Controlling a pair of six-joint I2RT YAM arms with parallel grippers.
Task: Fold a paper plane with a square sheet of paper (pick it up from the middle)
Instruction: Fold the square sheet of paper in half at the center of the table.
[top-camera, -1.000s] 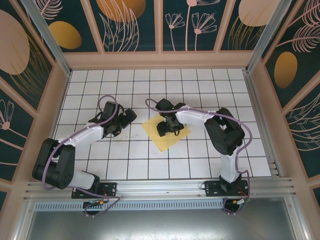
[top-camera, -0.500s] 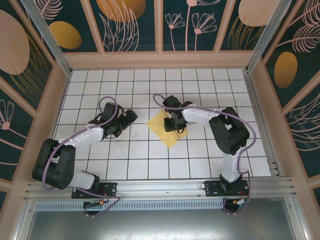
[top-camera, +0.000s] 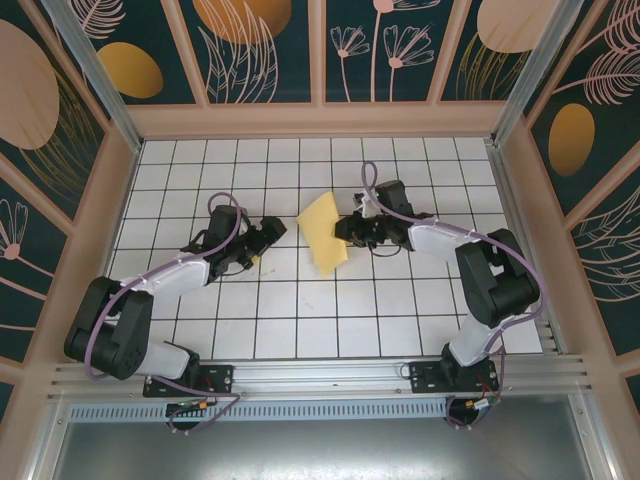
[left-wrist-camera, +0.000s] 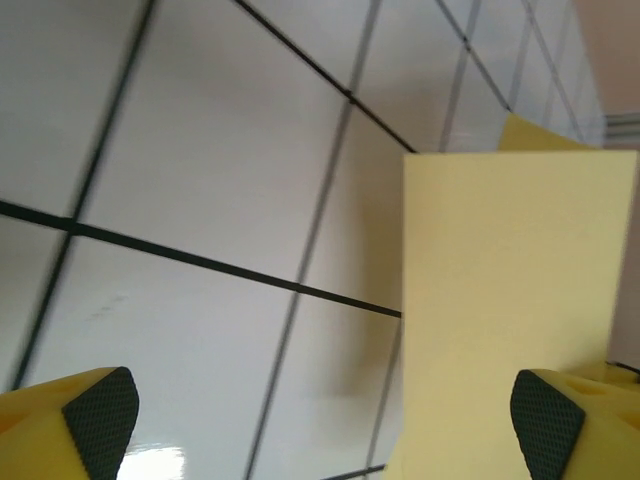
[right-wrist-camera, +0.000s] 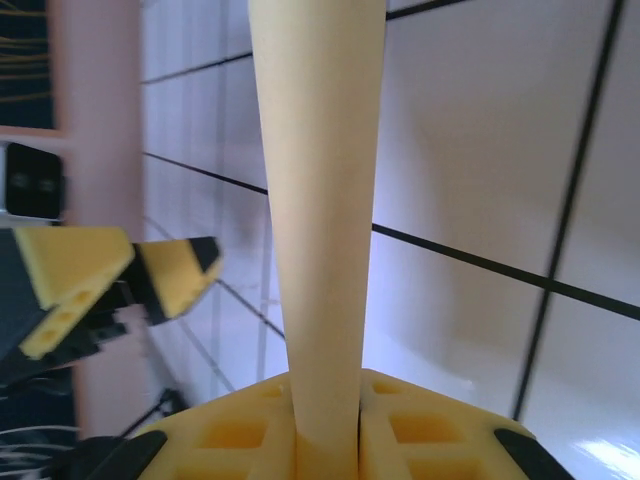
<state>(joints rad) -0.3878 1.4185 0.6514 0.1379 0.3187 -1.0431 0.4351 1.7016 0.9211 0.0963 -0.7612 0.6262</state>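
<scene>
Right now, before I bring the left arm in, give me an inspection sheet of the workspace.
Surface: white tiled table with black grid lines.
Job's things: square sheet of paper, yellow, pinched by the right gripper.
Clutter: nothing seen.
Grippers: right gripper shut on the sheet; left gripper open, facing it, not touching.
Cables: purple cables run along both arms, off the sheet.
Surroundings: floral wall panels; metal rail at the near edge.

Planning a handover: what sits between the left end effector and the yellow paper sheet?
Nothing: the top view shows bare white tiles between the open left end effector and the yellow paper sheet, held by the right end effector.
</scene>
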